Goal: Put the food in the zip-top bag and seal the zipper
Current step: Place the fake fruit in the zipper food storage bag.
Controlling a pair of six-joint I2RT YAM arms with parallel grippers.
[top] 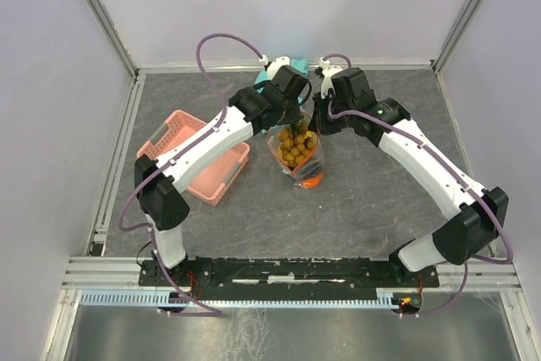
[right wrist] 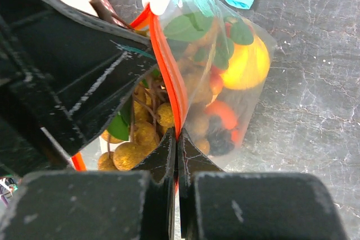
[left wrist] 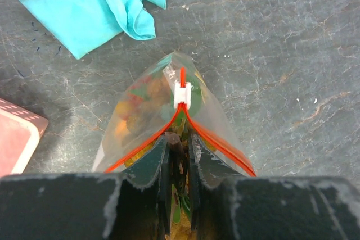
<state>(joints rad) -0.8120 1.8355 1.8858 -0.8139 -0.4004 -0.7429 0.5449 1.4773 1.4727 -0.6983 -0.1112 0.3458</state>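
Observation:
The clear zip-top bag lies mid-table with its mouth open. Inside are a yellow fruit, red pieces and a bunch of brown berries with green leaves. My left gripper reaches into the mouth and is shut on the brown stem of the berry bunch. The red-orange zipper spreads in a V from its white slider. My right gripper is shut on the zipper strip at the bag's mouth edge. Both grippers meet over the bag in the top view.
A teal cloth lies just beyond the bag, also in the left wrist view. A pink plastic basket stands left of the bag under the left arm. Metal frame rails border the grey table.

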